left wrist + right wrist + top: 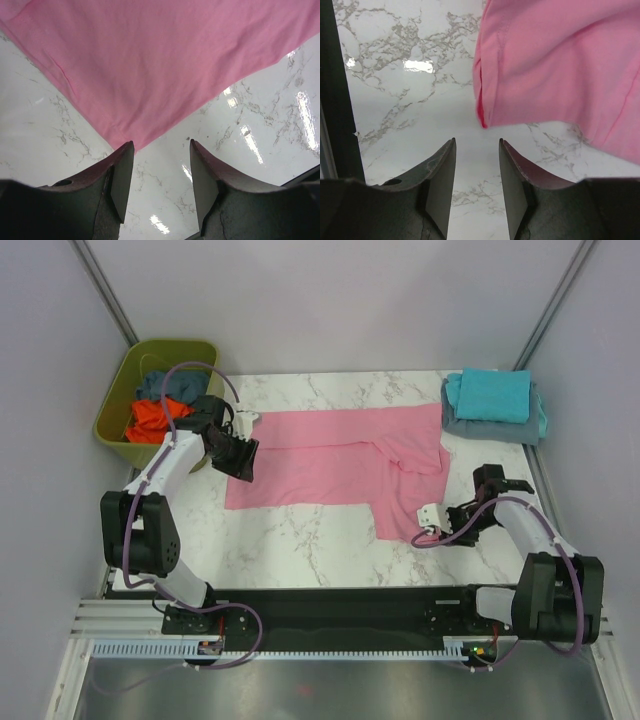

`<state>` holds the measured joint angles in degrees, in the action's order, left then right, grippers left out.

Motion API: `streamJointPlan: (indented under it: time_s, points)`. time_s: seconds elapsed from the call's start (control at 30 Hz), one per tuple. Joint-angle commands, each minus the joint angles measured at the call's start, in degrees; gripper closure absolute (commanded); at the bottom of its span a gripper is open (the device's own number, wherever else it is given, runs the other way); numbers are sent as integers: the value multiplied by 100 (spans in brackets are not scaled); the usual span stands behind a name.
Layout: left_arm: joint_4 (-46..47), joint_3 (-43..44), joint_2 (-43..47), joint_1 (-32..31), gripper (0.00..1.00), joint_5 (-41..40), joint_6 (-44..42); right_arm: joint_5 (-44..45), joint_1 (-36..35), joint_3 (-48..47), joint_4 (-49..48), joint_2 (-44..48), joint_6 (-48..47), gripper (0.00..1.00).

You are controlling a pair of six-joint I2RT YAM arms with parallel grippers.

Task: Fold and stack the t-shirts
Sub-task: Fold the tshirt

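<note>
The marble table [300, 540] is carrying the pink t-shirt [330, 465], which is lying spread flat between my two hands, its right part already doubled over into a flap hanging toward me. I am judging that this shirt is partway through folding, with the stacking yet to come.

My left hand [161, 147] is hovering low with its jaws standing apart and nothing between them; the shirt's near-left corner is pointing right at the gap, just ahead of my fingertips. My right hand [477, 145] is likewise open and empty, with the rolled edge of the flap just ahead of it and slightly to its right, bare marble lying under the jaws.

The next move is calling for each hand to slide forward onto its piece of cloth, pinch one layer cleanly, and then carry the near edge over, both hands together, so the cloth is not skewing.

Beyond my left hand, an olive tub [110, 425] is holding an orange shirt [155, 418] and something slate blue. Beyond my right hand, a folded turquoise shirt [490, 395] is resting on a slate-blue shirt [480, 427], touching the pink shirt's far-right corner. Nothing is blocking either grasp, though that stack is crowding the far-right corner.
</note>
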<state>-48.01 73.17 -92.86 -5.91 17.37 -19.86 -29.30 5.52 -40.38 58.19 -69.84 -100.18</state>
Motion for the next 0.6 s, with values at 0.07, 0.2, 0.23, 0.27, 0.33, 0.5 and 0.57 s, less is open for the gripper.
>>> streamJointPlan:
  time_s: [0.07, 0.2, 0.23, 0.27, 0.33, 0.5, 0.57]
  points:
    - [72, 49, 49, -6, 44, -49, -212, -322, -314, -382, 61, -530, -45, 53]
    - [72, 119, -13, -6, 44, -49, -212, -252, -385, -383, -133, -706, 16, 53]
    - [72, 136, -39, -6, 44, -49, -212, -226, -420, -383, -168, -810, 25, 53]
    - [72, 154, -39, -6, 44, -49, -212, -173, -420, -409, -203, -864, 34, 53]
    - [72, 172, -83, -6, 44, -49, -212, -155, -437, -453, -255, -1013, 60, 53]
    - [72, 242, -180, -6, 44, -49, -212, -32, -490, -532, -388, -1250, 218, 55]
    - [72, 268, -241, -6, 44, -49, -212, 3, -517, -550, -423, -1303, 253, 58]
